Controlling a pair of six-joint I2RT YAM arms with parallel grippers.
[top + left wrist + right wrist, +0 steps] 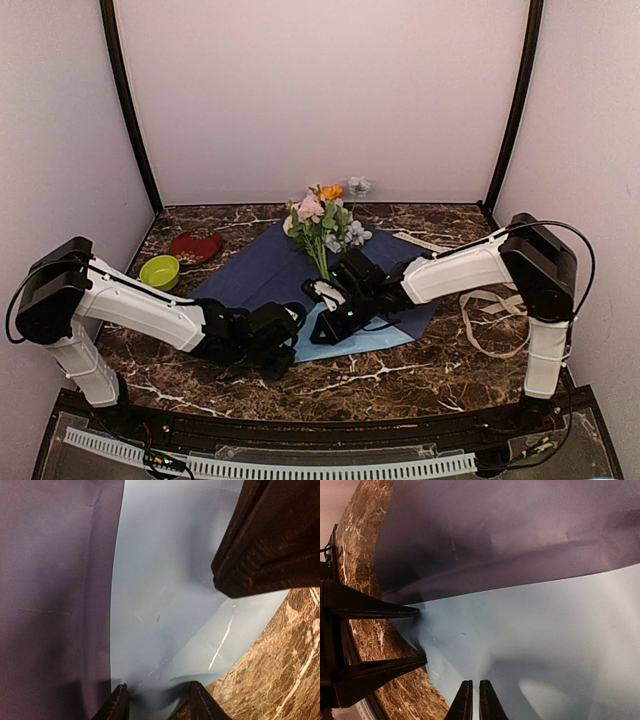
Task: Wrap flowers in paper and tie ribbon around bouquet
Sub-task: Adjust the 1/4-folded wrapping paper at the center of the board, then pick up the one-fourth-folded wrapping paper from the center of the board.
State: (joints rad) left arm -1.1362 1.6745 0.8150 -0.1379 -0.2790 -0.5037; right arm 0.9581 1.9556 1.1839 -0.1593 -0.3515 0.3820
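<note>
Marble table: paper near corner sits between my left gripper tips, jaws parted; right gripper closed, alongside.

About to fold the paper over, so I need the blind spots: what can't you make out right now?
Whether the right gripper, shut, pinches the paper: the gap is a dark sliver in the right wrist view; its body covers it from above.
Stem ends of the flowers: hidden behind the right gripper in the top view; absent from both wrist views.
The clear object at the back: too small, top view.
</note>
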